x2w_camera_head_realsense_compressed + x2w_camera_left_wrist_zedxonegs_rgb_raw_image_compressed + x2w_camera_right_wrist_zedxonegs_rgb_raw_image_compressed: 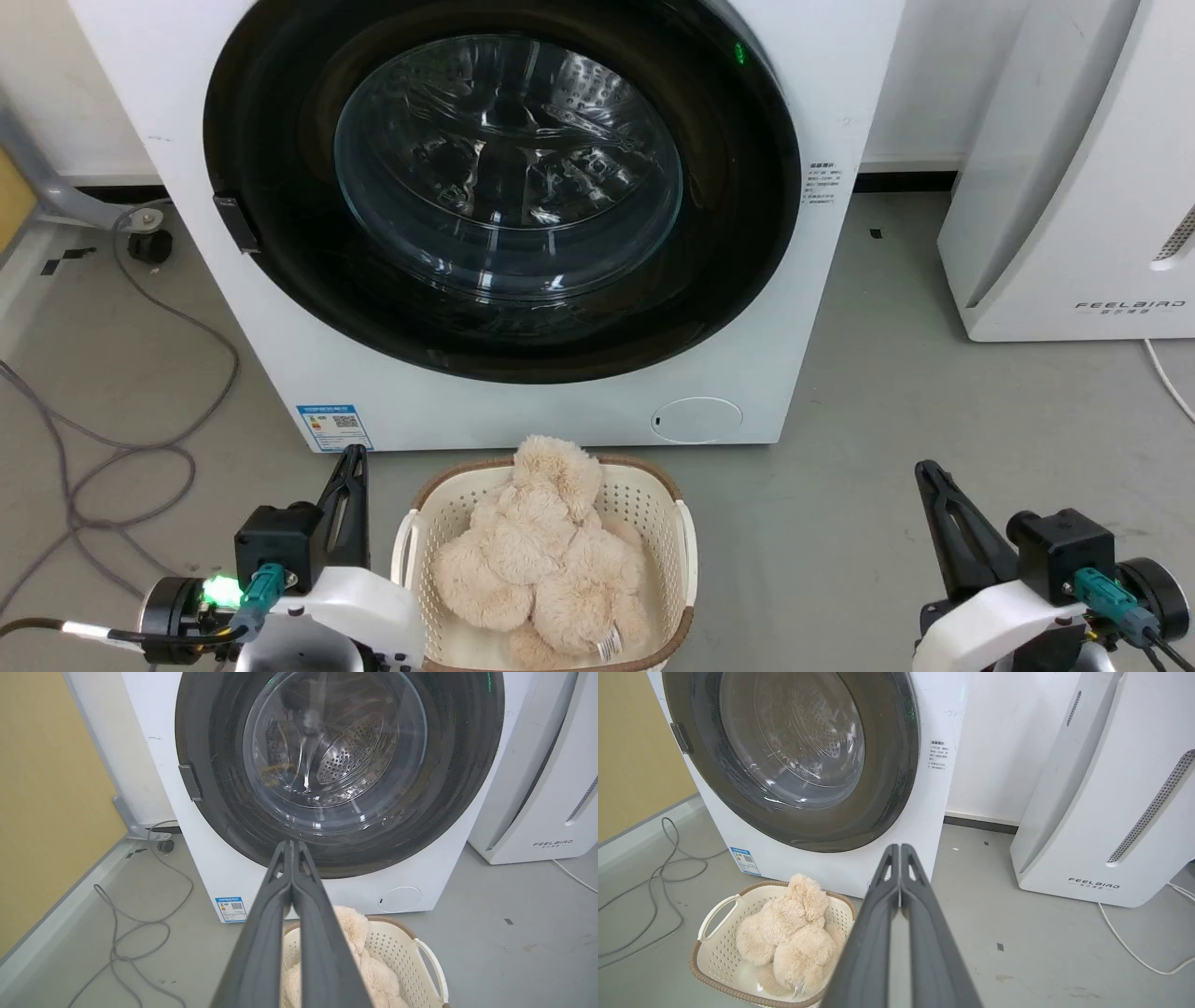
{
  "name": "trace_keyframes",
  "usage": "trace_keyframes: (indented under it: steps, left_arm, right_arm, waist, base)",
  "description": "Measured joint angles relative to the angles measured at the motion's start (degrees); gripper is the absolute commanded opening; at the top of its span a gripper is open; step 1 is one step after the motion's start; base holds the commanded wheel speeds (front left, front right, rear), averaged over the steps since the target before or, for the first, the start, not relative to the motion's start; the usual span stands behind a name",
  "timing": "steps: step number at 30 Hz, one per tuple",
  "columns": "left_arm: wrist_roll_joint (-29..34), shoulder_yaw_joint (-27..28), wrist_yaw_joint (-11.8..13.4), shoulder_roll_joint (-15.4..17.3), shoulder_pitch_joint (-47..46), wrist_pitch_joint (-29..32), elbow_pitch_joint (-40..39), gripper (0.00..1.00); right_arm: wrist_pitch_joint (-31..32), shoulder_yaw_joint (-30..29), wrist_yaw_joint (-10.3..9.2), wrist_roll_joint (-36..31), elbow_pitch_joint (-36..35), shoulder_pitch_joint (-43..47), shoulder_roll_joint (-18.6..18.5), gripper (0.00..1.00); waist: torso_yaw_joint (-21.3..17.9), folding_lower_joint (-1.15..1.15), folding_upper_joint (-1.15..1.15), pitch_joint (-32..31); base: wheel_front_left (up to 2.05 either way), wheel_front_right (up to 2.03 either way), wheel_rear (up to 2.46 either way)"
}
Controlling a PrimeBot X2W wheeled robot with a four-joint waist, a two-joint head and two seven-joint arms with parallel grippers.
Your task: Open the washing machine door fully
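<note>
Door work has not begun: the washing machine door [504,187] sits flush and shut on the washing machine [523,411], its small dark handle tab [235,222] on the left rim. Left gripper [352,459] and right gripper [924,471] hang low, fingers pressed together, holding nothing. Best bet, I'd say: the left one hooks behind that tab, then pulls outward in a wide arc, clear of the laundry basket [686,551]
</note>
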Motion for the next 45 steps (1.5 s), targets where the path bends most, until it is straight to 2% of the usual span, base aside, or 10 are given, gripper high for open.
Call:
trace_keyframes:
  steps: [3, 4, 5, 6, 16, 17, 18, 32, 45]
  left_arm:
    - [0.00, -0.01, 0.00, 0.00, 0.00, 0.00, 0.00, 0.00]
    - [0.00, 0.01, 0.01, 0.00, -0.01, 0.00, 0.01, 1.00]
    - [0.00, 0.00, 0.03, 0.00, -0.02, 0.00, 0.02, 0.00]
    - [-0.01, -0.03, 0.07, 0.00, -0.02, 0.00, 0.03, 1.00]
    - [-0.57, -1.05, 0.09, -0.01, -0.08, -0.64, 0.91, 1.00]
    - [-0.66, -1.24, 0.08, -0.01, -0.08, -0.91, 1.26, 1.00]
    - [-0.67, -1.33, 0.08, -0.01, -0.09, -1.07, 1.37, 1.00]
    - [-1.81, -2.88, 0.08, -0.01, -0.16, -2.61, 2.55, 1.00]
    - [-3.07, -3.83, 0.08, -0.01, -0.22, -4.10, 3.11, 1.00]
  right_arm:
    - [0.00, 0.00, 0.00, 0.00, 0.00, 0.00, 0.00, 0.00]
    - [0.00, 0.01, 0.00, 0.01, 0.00, 0.01, 0.00, 1.00]
    - [0.02, 0.02, 0.00, 0.03, -0.01, 0.03, 0.00, 0.00]
    - [0.08, 0.00, 0.00, 0.03, -0.01, 0.03, 0.00, 1.00]
    - [-0.44, -0.19, 0.00, 0.60, 0.14, 0.16, 0.00, 1.00]
    - [-0.58, -0.23, 0.00, 0.73, 0.12, 0.18, 0.00, 0.73]
    - [-0.75, -0.25, 0.00, 0.75, 0.09, 0.21, 0.00, 0.00]
    - [-1.52, -0.45, 0.00, 2.85, -0.68, 1.48, -0.01, 0.00]
    - [-3.98, -1.46, 0.00, 13.04, 0.47, 0.83, -0.01, 0.00]
  waist:
    - [0.00, 0.00, 0.00, 0.00]
    - [0.00, 0.00, 0.00, 0.00]
    - [0.00, 0.00, 0.00, 0.00]
    - [0.00, 0.00, 0.00, 0.00]
    - [-0.15, 0.00, 0.00, -0.01]
    - [-0.18, 0.00, 0.00, -0.02]
    - [-0.19, 0.00, 0.00, -0.02]
    - [-0.25, 0.00, 0.00, -0.04]
    - [-0.24, 0.00, 0.00, -0.19]
  base:
    - [0.00, 0.00, 0.00]
    - [0.00, 0.00, 0.00]
    - [0.00, 0.00, 0.00]
    - [0.00, 0.00, 0.00]
    - [0.00, 0.00, 0.00]
    - [0.00, 0.00, 0.00]
    - [0.00, 0.00, 0.00]
    - [0.00, 0.00, 0.00]
    - [0.00, 0.00, 0.00]
